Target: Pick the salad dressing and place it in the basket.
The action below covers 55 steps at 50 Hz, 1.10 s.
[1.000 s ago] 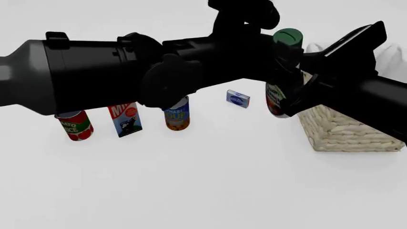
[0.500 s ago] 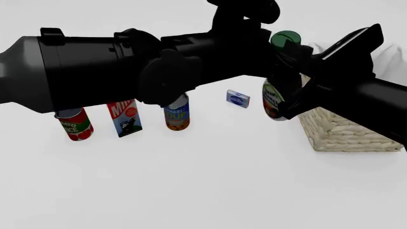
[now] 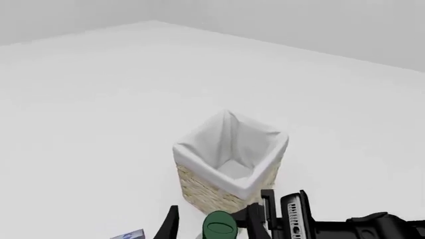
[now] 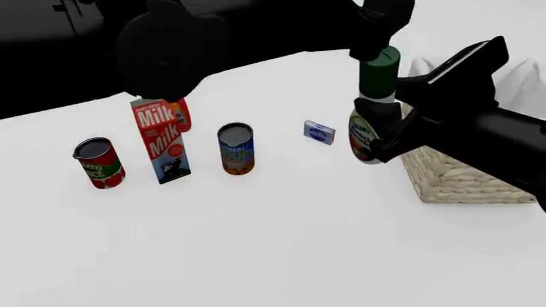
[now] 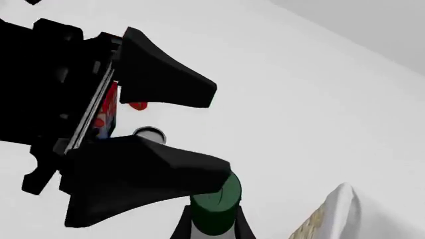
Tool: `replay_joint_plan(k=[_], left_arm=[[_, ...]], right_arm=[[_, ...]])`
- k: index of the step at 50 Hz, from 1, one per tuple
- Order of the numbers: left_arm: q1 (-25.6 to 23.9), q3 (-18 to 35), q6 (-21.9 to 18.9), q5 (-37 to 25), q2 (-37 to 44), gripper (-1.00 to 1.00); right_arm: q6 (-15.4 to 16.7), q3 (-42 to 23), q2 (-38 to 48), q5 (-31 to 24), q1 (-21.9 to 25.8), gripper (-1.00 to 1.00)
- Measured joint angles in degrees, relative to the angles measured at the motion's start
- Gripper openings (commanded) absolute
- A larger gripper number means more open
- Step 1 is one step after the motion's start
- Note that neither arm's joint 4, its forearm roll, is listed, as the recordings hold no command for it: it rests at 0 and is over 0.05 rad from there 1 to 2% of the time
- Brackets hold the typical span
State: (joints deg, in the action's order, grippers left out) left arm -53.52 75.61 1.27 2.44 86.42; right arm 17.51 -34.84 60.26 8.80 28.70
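Gripping the dressing (image 4: 369, 121) around its body, the right tool (image 4: 382, 125) pinches the bottle and holds it upright just left of the basket (image 4: 465, 179), its base seemingly clear of the worktop (image 4: 282, 243), though I cannot be sure. The green cap (image 4: 378, 66) stands free above the right tool. The left tool (image 5: 156, 124) hangs above the cap with its fingers (image 5: 166, 79) spread wide, touching nothing. In the left wrist view the basket's white lining (image 3: 229, 149) shows open, just beyond the cap. A small blue box (image 4: 319, 133) lies near the bottle's left. Further left stand a soup can (image 4: 236, 149), a milk carton (image 4: 160, 142) and a red can (image 4: 98, 163), well apart from the basket.
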Motion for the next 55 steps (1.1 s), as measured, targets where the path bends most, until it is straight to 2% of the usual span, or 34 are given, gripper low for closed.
replay_joint_plan(k=[12, 23, 39, 55], left_arm=[[2.0, -1.7, -0.9, -1.5, -8.7, 1.00], [5.3, -8.5, -1.2, 0.0, -18.6, 1.00], [15.3, -28.9, 0.1, 7.5, -37.0, 1.00], [27.2, -49.8, 5.9, 16.6, -51.9, 1.00]], right_arm=[[-0.4, -0.1, 0.1, 0.4, 0.1, -1.00], [-0.6, -0.4, 0.0, 0.6, 0.4, -1.00], [-0.8, -0.6, -0.2, 0.8, 1.0, -1.00], [-1.0, -1.0, -1.6, 0.4, 1.0, -1.00]])
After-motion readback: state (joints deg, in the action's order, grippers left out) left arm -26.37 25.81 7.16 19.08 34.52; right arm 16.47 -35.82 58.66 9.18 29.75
